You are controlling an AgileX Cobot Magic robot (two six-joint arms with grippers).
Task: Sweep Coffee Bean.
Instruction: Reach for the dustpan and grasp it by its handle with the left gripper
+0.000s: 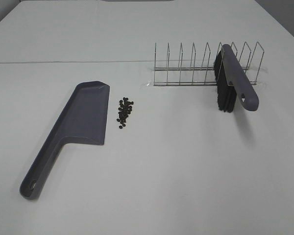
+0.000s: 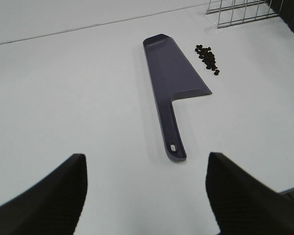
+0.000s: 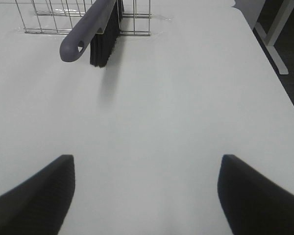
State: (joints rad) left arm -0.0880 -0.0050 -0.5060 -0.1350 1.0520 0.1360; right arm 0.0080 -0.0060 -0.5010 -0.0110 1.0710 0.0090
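Exterior high view: the coffee bean (image 1: 125,112) cluster is recorded lying on the white table (image 1: 186,176), just beside the dustpan (image 1: 85,120). The brush (image 1: 237,78) is propped against the wire rack (image 1: 186,68). The left gripper (image 2: 147,196) and right gripper (image 3: 147,196) are held spread wide, well apart from these items.
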